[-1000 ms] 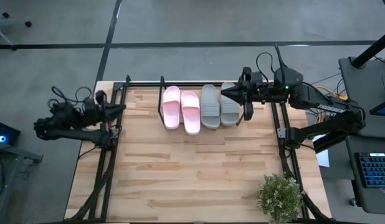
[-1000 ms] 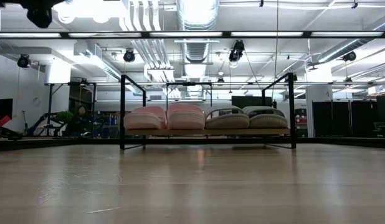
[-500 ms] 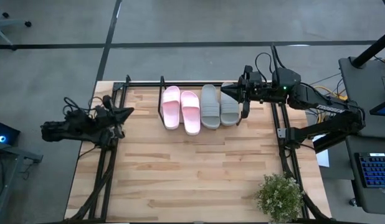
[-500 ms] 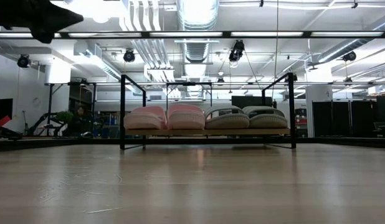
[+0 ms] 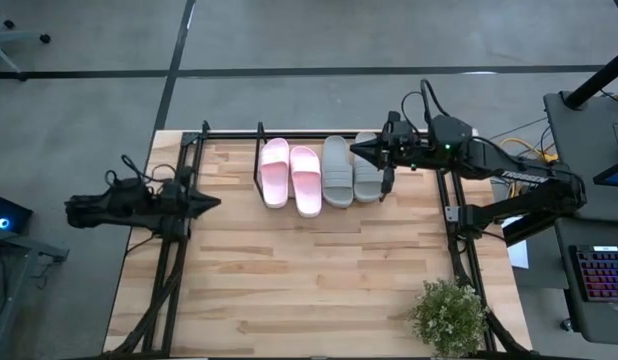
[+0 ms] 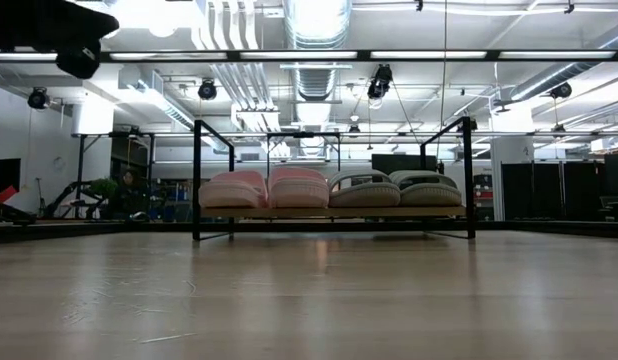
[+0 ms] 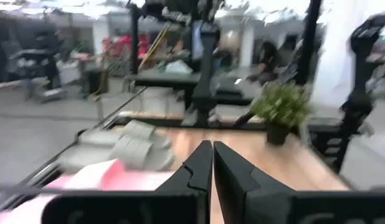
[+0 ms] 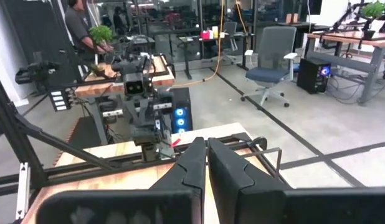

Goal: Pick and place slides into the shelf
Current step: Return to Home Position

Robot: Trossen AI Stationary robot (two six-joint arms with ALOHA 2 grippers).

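Observation:
Two pale pink slides [image 5: 290,177] and two light grey slides [image 5: 351,170] lie side by side, soles down, on the shelf's board [image 6: 329,212] at the table's far edge. The low view shows pink [image 6: 267,188] to the left and grey [image 6: 397,189] to the right, between the shelf's black uprights. My left gripper [image 5: 215,201] is shut and empty, level above the table's left edge and pointing toward the slides [image 7: 121,163]. My right gripper [image 5: 353,150] is shut and empty; it stands high over the grey pair's far end, pointing toward the table's left.
A potted plant [image 5: 449,315] stands at the near right corner. Black frame rails run along the table's left side [image 5: 172,270] and right side [image 5: 459,255]. Bare wood tabletop [image 5: 309,280] spreads from the shelf to the near edge. A person [image 8: 77,25] stands in the room behind.
My left gripper has come down and swung toward the table's near edge, its tip ending a little farther in over the table. My right gripper has shifted slightly toward the table's left. The slides have stayed in place on the shelf.

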